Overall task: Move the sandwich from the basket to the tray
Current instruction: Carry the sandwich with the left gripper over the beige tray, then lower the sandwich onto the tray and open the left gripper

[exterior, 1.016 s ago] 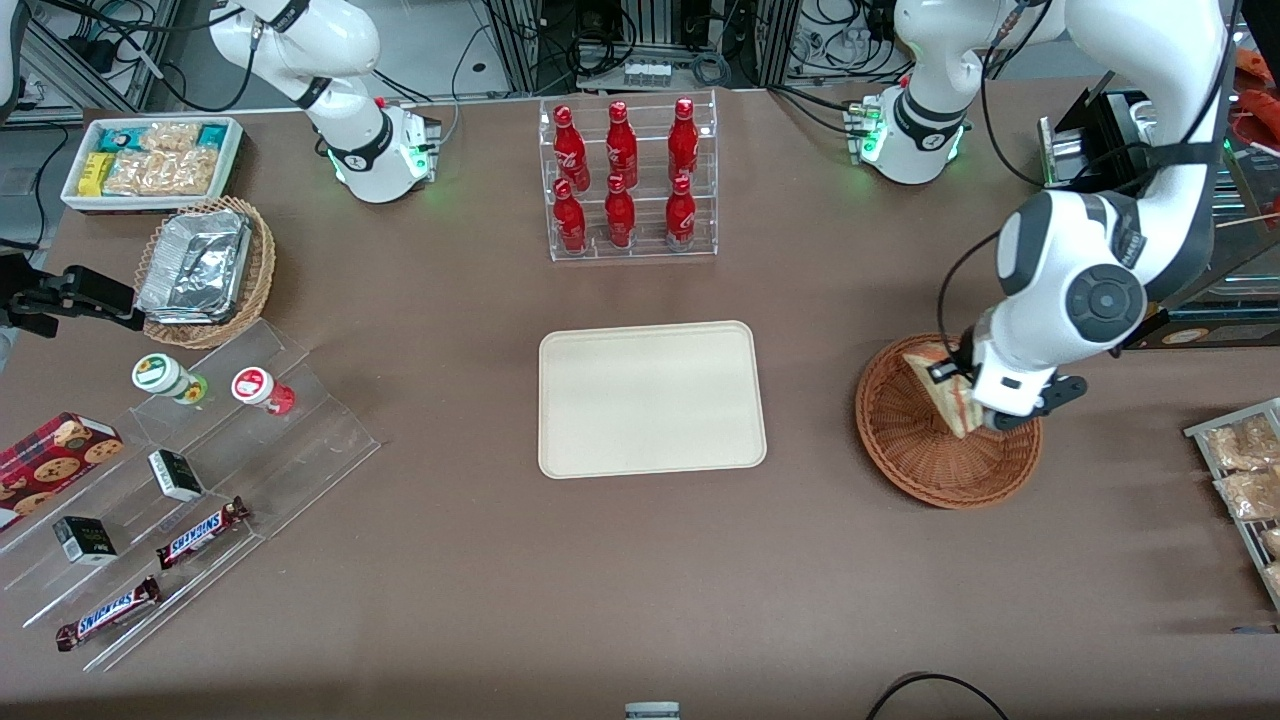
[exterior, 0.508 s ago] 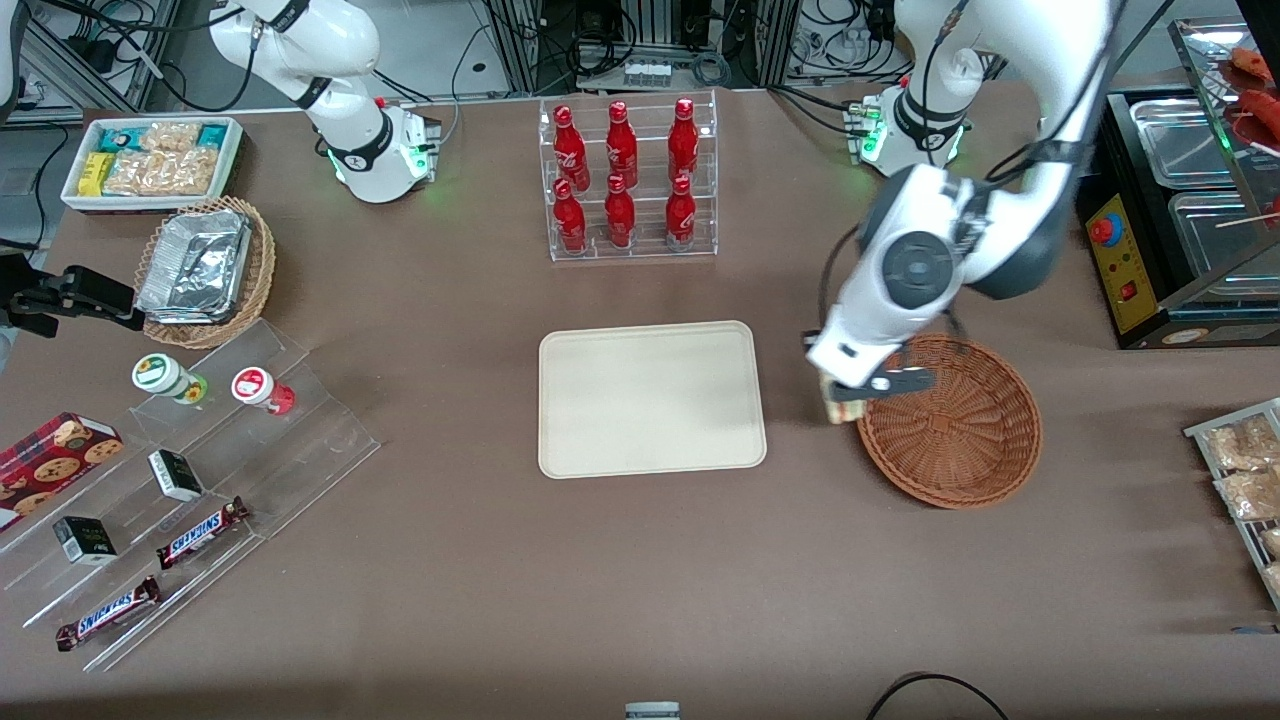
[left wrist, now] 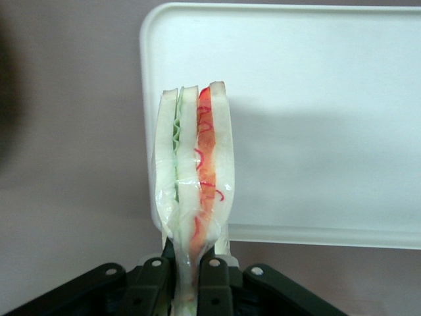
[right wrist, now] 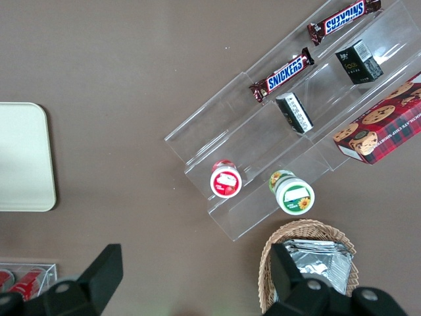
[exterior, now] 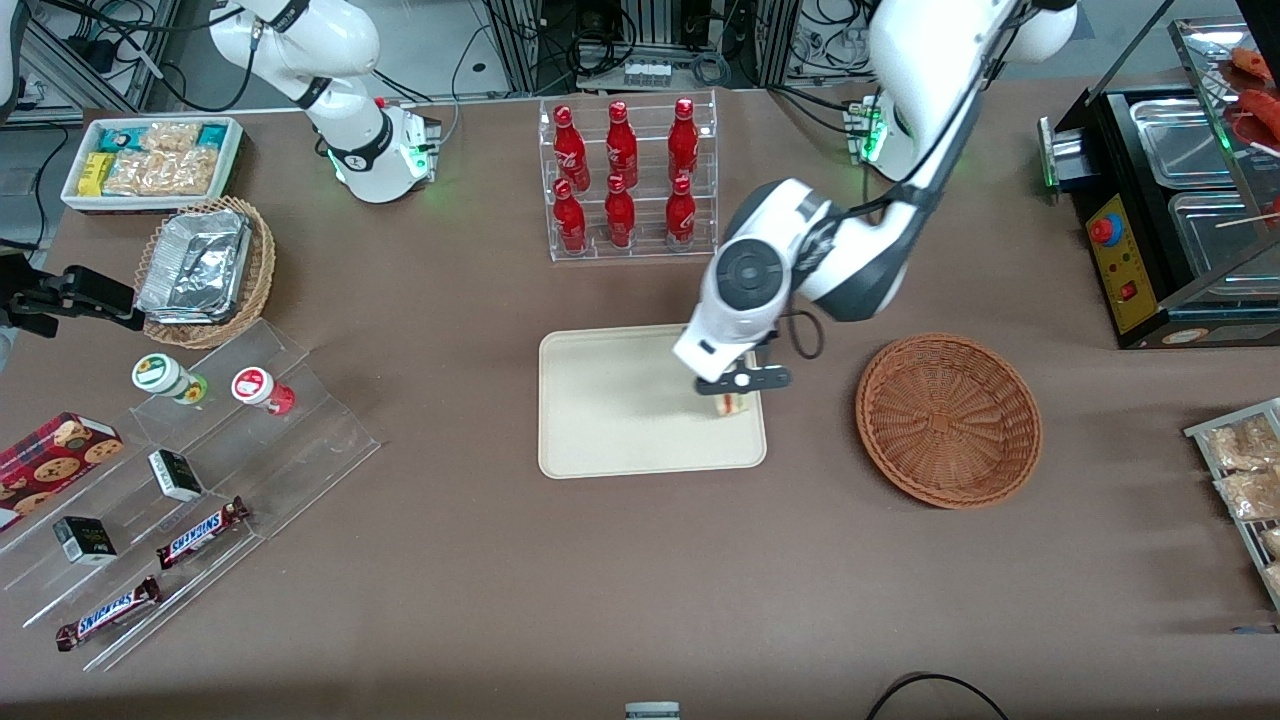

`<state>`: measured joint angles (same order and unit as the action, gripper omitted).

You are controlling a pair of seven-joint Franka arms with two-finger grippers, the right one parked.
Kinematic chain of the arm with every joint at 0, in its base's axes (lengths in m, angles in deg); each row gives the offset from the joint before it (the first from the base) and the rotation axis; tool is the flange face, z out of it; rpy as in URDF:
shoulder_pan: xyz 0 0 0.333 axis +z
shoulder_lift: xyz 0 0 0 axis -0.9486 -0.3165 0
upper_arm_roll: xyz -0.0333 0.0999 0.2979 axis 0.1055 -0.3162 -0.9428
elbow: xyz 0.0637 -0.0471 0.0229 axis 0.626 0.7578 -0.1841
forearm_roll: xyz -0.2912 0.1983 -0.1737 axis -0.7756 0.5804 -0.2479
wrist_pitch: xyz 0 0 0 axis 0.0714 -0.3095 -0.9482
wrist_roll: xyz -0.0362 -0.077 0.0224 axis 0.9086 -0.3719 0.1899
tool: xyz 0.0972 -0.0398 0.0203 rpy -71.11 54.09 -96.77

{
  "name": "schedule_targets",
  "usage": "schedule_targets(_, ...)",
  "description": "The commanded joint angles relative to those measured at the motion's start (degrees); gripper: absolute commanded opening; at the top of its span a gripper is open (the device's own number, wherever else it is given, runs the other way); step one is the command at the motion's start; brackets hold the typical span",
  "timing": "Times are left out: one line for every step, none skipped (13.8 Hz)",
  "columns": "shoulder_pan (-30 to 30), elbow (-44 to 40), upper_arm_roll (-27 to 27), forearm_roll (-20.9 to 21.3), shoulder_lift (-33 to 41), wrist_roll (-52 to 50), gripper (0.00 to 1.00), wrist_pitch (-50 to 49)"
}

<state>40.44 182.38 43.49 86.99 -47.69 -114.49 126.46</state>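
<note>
Sandwich (exterior: pixel 732 403) clamped upright in my claw (exterior: pixel 738 384), cut edge up, over the tray (exterior: pixel 620 400) near its 3 o'clock rim. Basket (exterior: pixel 948 418) sits empty further toward 3 o'clock; I judge lowering and release come next.

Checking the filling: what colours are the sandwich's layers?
Green and red between white bread on the sandwich, held by the tool; clearest in the left wrist view.

Brown table (exterior: pixel 480 560) w/ metal frame racks (exterior: pixel 640 40) & cables farther from front cam.
</note>
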Motion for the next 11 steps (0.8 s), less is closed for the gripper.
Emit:
schedule_targets(-3.3,-7.2,-0.7,-0.2,-6.0,-2.0,0.00,-0.6)
schedule_targets(-3.7,-9.5,-0.7,-0.3,-7.7,-2.8,0.00,0.0)
schedule_targets(-3.8,-11.1,-0.7,-0.2,-9.3,-4.0,0.00,0.5)
schedule_targets(-3.9,-11.9,-0.7,-0.2,-10.4,-4.5,0.00,1.8)
schedule_targets(-5.1,-11.9,-0.7,0.0,-10.7,-4.9,0.00,3.3)
schedule_targets(-5.7,-11.8,-0.7,0.2,-10.9,-5.1,0.00,4.7)
schedule_targets(-5.7,-11.7,-0.7,0.2,-11.5,-5.2,0.00,5.9)
schedule_targets(-5.7,-11.8,-0.7,0.2,-12.0,-5.2,0.00,6.8)
schedule_targets(-5.7,-11.8,-0.7,0.3,-12.5,-5.2,0.00,7.7)
schedule_targets(-5.7,-11.7,-0.7,0.3,-12.8,-5.2,0.00,8.4)
schedule_targets(-5.7,-11.7,-0.7,0.3,-13.0,-5.2,0.00,8.6)
